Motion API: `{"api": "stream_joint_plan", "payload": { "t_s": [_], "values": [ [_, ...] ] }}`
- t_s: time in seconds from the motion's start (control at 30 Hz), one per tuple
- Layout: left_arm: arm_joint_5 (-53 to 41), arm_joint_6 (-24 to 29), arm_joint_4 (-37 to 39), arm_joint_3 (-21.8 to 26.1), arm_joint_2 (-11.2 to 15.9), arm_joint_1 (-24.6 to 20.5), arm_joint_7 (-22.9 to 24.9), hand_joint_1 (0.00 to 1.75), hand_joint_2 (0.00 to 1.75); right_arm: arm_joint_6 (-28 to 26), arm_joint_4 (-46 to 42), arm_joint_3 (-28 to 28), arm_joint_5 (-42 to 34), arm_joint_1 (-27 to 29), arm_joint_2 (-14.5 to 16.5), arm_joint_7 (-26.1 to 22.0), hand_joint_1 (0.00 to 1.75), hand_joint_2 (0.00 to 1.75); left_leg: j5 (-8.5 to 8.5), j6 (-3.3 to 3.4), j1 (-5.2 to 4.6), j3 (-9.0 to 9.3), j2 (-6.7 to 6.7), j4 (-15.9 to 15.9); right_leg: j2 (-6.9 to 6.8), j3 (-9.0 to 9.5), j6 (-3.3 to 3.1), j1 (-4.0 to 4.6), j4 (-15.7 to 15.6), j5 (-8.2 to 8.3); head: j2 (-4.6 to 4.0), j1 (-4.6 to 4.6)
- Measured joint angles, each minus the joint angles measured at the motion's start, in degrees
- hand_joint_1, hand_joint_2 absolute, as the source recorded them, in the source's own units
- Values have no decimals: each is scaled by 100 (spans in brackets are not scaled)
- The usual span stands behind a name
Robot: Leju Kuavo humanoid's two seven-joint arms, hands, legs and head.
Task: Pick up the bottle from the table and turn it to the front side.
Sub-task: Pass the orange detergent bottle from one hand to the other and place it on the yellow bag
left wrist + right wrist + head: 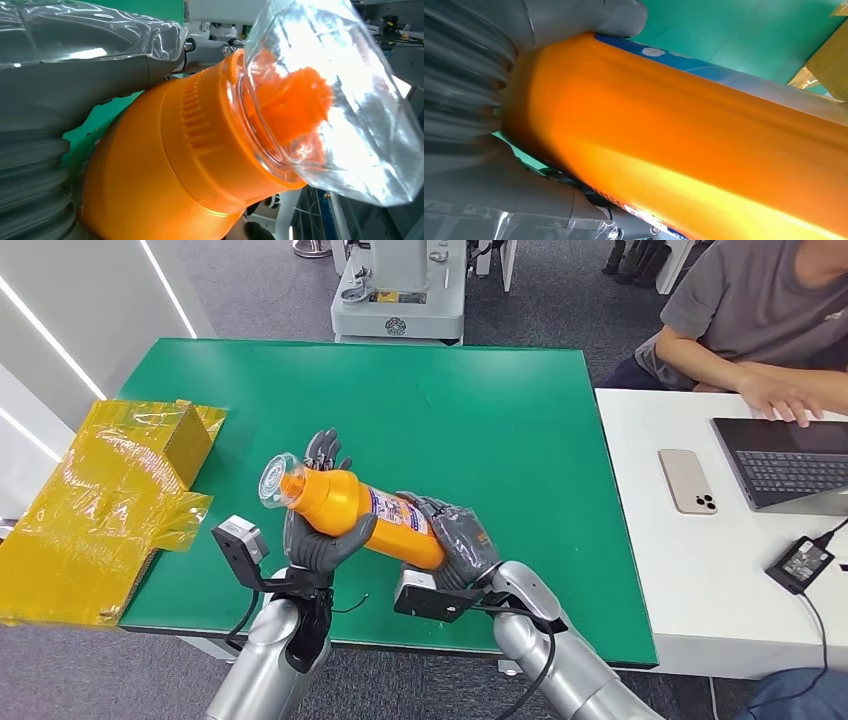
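Bottle [355, 512] is up off the green table [480, 420], tilted between my two robot hands, clear cap [273, 480] toward my left side. Left robot hand [322, 530], open, supports the shoulder just behind the cap; thumb wraps under, fingers [325, 448] rise behind the body. Right robot hand [458, 540] grasps the base end. Only the right is closed on the bottle.

Label [400, 512]: a white and blue panel faces partly up and toward me in the head view. Right wrist view has a blue label edge [684, 62] running along the orange body near the thumb. Cannot read enough print to say which face is the front.

Step in hand, as I judge it: rolling the bottle about its long axis until the front panel faces out.

How to do it well:
- Let one robot hand carry the weight while the other eases and re-grips; never slacken both together.
- The plastic looks smooth and glossy, so roll in small steps.
- Keep pressure off the clear cap; it looks thin and could pop or crack.
- Stay above the table, well apart from the yellow box [110, 500].
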Motion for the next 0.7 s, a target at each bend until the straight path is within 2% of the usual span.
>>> {"api": "stream_joint_plan", "payload": {
  "t_s": [0.7],
  "values": [
    [-2,120,-168,9,2,90,7,0,175,67,-92,-14,104,225,-4,202,175,175,0,0,0,0,2,0,3,-2,0,0,-1,0,0,0]
  ]
}}
